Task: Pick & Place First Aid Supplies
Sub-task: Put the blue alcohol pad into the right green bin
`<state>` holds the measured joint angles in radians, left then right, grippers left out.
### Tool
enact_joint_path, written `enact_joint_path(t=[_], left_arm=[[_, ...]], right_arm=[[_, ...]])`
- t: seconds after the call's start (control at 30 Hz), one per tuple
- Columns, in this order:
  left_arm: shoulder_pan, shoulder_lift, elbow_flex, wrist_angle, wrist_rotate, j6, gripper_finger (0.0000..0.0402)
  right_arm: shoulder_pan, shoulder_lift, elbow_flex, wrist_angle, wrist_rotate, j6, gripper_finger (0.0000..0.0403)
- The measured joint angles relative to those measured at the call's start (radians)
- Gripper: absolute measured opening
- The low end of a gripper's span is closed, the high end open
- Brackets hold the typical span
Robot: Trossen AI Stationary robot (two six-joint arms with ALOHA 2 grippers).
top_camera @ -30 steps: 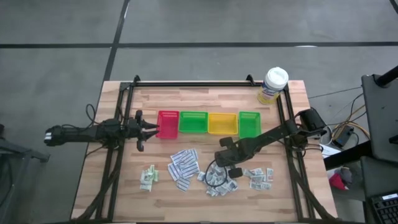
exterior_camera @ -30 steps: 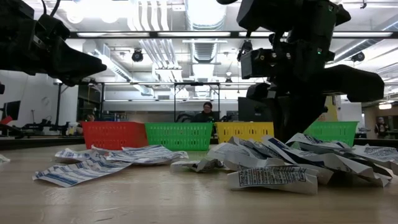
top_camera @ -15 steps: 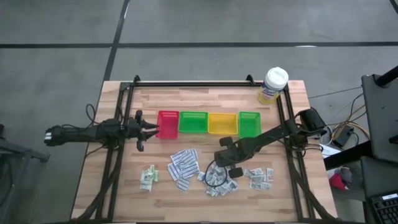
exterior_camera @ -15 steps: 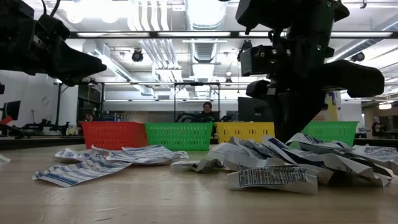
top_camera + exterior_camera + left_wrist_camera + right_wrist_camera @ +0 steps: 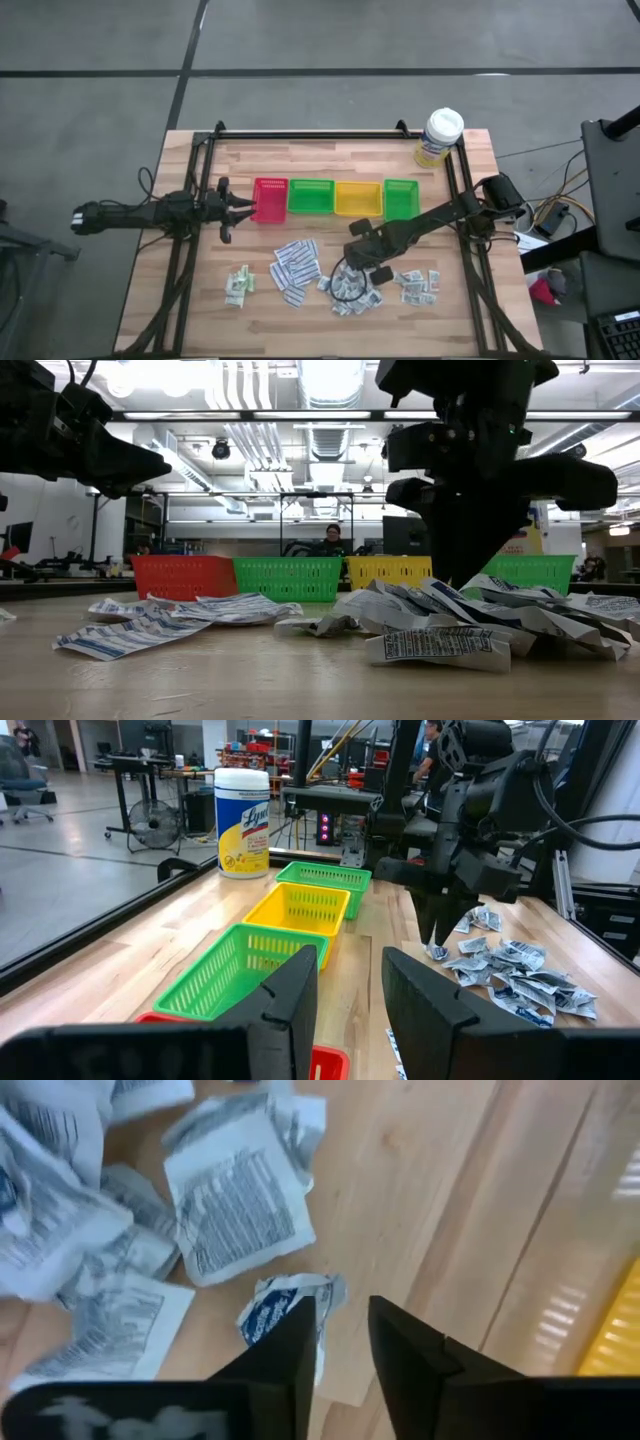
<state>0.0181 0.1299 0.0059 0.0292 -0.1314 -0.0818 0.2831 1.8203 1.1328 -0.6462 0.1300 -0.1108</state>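
Note:
The first aid supplies lie loose on the wooden table (image 5: 190, 300): long white printed strips (image 5: 293, 268), pale green-white sachets (image 5: 238, 285), and a heap of small grey-white squares (image 5: 352, 292) with more packets (image 5: 415, 285) to its right. My right gripper (image 5: 342, 1335) points down over the heap's far edge, open, with bare wood between its fingers. A small crumpled blue-printed packet (image 5: 285, 1308) lies beside one finger. My left gripper (image 5: 350, 1000) waits level and open by the red tray (image 5: 270, 200). My right gripper stands with one fingertip (image 5: 300, 1330) right at the crumpled packet's edge (image 5: 318, 1295), coming from above. The finger covers that edge, so I cannot tell whether it touches. The packet lies flat on the table.
A row of trays, red, green (image 5: 311, 197), yellow (image 5: 358, 198) and green (image 5: 400, 198), stands across the table's middle. A white-lidded tub (image 5: 440, 137) sits at the far right corner. A black frame (image 5: 180, 260) runs along the table's sides. A person shows far behind in the low view.
My right gripper has stayed over the heap and rolled a little about its own pointing line. The packets lie as before.

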Motion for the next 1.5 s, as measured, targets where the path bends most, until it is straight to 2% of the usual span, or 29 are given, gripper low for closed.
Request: enact_joint_path(t=[0.2, 0.43, 0.9, 1.13, 1.37, 1.5], left_arm=[[0.000, 0.000, 0.000, 0.000, 0.000, 0.000, 0.0113], [0.000, 0.002, 0.000, 0.000, 0.000, 0.000, 0.0113], [0.000, 0.002, 0.000, 0.000, 0.000, 0.000, 0.0113], [0.000, 0.003, 0.000, 0.000, 0.000, 0.000, 0.0113], [0.000, 0.004, 0.000, 0.000, 0.000, 0.000, 0.0113], [0.000, 0.004, 0.000, 0.000, 0.000, 0.000, 0.0113]], right_arm=[[-0.003, 0.025, -0.009, 0.023, 0.002, -0.055, 0.0121], [-0.021, 0.027, -0.009, 0.036, 0.001, -0.056, 0.0118], [-0.030, 0.050, -0.013, 0.059, -0.062, -0.049, 0.0083], [-0.034, 0.056, -0.013, 0.059, -0.063, -0.046, 0.0062], [-0.036, 0.055, 0.003, 0.052, -0.053, -0.037, 0.0014], [-0.036, 0.052, 0.031, 0.033, -0.025, -0.036, 0.0009]])
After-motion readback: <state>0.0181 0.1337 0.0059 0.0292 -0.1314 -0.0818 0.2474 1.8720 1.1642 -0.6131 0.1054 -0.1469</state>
